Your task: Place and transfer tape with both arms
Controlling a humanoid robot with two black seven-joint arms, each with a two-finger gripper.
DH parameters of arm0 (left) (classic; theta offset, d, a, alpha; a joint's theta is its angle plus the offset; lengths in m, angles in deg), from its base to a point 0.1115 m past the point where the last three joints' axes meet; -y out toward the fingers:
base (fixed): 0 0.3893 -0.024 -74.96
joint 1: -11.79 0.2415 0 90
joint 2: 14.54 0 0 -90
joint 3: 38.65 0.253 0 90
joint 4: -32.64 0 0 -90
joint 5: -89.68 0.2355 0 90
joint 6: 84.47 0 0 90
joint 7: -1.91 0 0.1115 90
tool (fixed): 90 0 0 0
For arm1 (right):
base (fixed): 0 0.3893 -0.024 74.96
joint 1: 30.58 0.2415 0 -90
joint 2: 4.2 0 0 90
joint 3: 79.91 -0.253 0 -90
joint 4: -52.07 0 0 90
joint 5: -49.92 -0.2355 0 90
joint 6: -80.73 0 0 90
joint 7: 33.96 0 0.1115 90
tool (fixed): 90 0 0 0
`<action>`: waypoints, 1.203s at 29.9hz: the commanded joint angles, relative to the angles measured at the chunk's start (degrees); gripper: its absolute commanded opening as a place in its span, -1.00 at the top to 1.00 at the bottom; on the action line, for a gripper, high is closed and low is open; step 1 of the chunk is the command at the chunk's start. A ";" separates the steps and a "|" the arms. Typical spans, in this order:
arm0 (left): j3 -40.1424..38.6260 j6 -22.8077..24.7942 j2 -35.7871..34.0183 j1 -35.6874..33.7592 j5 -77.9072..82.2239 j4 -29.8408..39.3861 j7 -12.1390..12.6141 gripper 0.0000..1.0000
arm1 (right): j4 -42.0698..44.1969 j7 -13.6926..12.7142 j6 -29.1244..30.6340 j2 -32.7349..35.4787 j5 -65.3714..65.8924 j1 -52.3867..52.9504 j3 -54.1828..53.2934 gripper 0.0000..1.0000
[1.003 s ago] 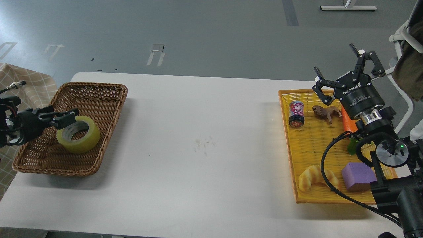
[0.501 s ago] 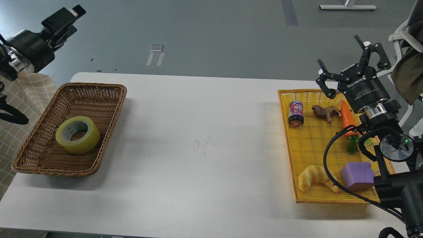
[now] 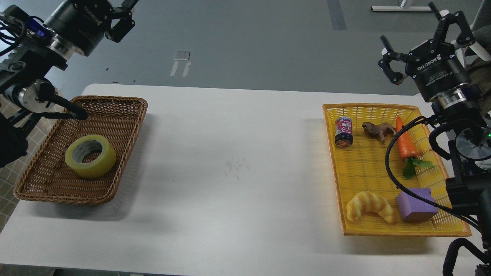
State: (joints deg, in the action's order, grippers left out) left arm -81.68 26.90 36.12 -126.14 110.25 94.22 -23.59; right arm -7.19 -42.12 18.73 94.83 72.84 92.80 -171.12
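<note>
While the tape (image 3: 90, 156) lies flat on the woven floor of the brown wicker basket (image 3: 126, 102) at the left end of the white table (image 3: 230, 161), neither arm touches it. Seen from the head camera, the roll rests with its pale core facing up, apart from the basket's walls. The left gripper (image 3: 124, 15) is raised high above the far left corner of the table, well apart from the tape; its fingertips run up to the top edge of the view, so whether they are spread or closed cannot be told. The right gripper (image 3: 424, 42) hangs above the far right corner with its fingers spread wide and nothing between them. Below it the yellow tray (image 3: 333, 176) holds a small can (image 3: 344, 132), a brown toy animal (image 3: 378, 130), a carrot (image 3: 406, 140), a croissant (image 3: 369, 206) and a purple block (image 3: 416, 204).
</note>
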 commanded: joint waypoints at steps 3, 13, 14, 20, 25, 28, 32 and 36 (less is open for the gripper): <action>-3.64 0.51 4.53 2.58 -3.24 3.18 0.36 -0.96 | 0.54 -0.01 0.00 0.02 0.11 1.96 0.15 -1.00; -10.23 4.73 13.75 8.02 -6.76 3.98 5.27 -0.96 | 7.38 -0.36 0.00 -0.69 -0.15 6.52 0.77 -1.00; -10.32 4.73 14.72 8.55 -6.76 3.98 6.42 -0.96 | 8.18 -0.88 0.00 -0.95 -0.24 7.05 0.86 -1.00; -9.27 4.55 18.94 12.68 -5.27 3.54 7.05 -0.96 | 9.15 -1.76 0.00 -3.75 -0.33 7.41 1.56 -1.00; -8.12 3.42 19.56 13.92 1.47 3.10 6.87 -0.96 | 9.68 -1.76 0.00 -7.36 -0.68 6.97 1.56 -1.00; -8.21 0.96 19.82 15.06 7.10 3.10 6.87 -0.96 | 9.60 -1.76 0.00 -9.04 -0.77 6.36 1.65 -1.00; -8.12 -0.28 19.21 15.41 8.00 3.10 6.96 -0.96 | 9.33 -1.85 0.00 -9.04 -0.77 6.00 3.22 -1.00; -9.09 -0.37 17.81 15.06 7.91 3.10 7.13 -0.96 | 8.98 -1.94 0.00 -9.04 -0.77 6.00 6.03 -1.00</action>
State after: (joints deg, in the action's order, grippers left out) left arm -90.26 26.62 54.92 -110.79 118.21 97.32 -16.67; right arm 1.90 -44.00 18.73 85.81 72.01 98.83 -166.92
